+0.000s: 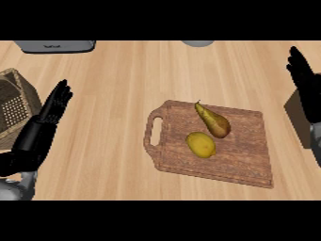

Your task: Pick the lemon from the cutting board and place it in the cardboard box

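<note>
Light wood counter (121,80); wicker basket (3,106) left; grey appliance (55,45) far edge.

Light-wood counter (121,84) left of the brown wooden cutting board (239,160): open. Olive-brown pear (215,121) sits just up-right of the yellow oval lemon (201,144); its left and lower sides are free. My right hand (316,92) overlaps the brown cardboard box (300,129).
</note>
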Robot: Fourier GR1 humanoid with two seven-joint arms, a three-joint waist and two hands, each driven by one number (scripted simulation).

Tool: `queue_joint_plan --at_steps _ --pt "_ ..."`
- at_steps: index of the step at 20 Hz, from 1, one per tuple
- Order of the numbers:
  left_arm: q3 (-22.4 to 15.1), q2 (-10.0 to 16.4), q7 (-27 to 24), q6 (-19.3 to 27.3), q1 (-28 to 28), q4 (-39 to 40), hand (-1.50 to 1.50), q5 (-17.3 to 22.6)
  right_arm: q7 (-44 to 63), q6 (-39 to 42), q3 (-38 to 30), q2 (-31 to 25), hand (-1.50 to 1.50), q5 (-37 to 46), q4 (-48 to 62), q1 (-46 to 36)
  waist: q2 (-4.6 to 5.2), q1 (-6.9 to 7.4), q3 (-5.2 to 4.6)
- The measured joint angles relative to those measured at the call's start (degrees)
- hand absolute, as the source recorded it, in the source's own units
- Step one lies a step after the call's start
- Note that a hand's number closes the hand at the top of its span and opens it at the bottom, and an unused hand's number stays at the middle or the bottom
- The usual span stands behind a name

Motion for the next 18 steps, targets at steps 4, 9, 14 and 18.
queue_joint_plan --at_steps 4,9,14,18 --pt "-1.7 -1.1 2.9 -0.6 -2.1 0.6 0.0 -1.9 -2.4 1.9 4.8 4.1 -1.5 1.0 -2.9 4.6 -0.43 0.43 -0.12" --pt "-4.2 -1.7 5.9 -2.1 -3.3 1.9 0.0 -2.3 -8.1 1.8 11.5 5.3 -1.5 7.4 -6.4 7.3 -1.19 -0.76 0.03" --pt "-6.0 -3.1 8.2 -2.8 -4.4 3.1 0.0 -2.5 -14.1 -4.3 21.7 -0.1 -1.5 26.8 -7.5 11.3 -1.08 -0.91 -0.23" --pt "-6.9 -4.3 9.1 -2.7 -4.6 3.8 0.0 -3.3 -14.2 -9.0 25.7 -4.5 -1.5 38.1 -13.5 15.5 -1.16 -0.83 -0.27"
